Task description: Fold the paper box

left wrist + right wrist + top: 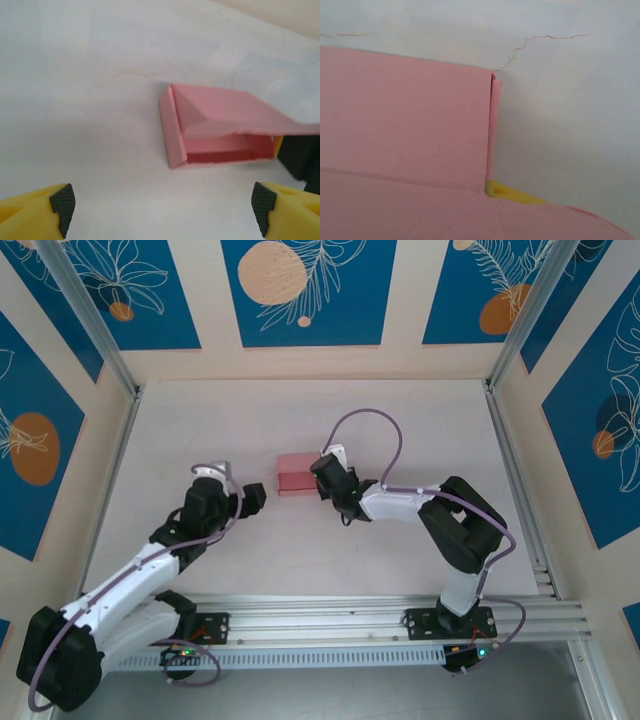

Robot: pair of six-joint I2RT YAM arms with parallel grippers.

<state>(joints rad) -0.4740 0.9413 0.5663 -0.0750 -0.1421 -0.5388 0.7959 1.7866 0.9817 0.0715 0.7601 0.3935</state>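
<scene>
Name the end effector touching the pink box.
The right end effector, against the paper box; the left end effector hangs open, apart from it.

Items on the bench, by count. Paper box (297, 473): one, pink. Arms: two, the left arm (140, 575) and the right arm (450, 525). Grippers: two, the left gripper (254, 497) and the right gripper (325, 478). Left wrist view: two yellow fingers (27, 212), each bearing one dark pad (62, 202). Right wrist view: one yellow finger (510, 193). Table (420, 420): one.
</scene>
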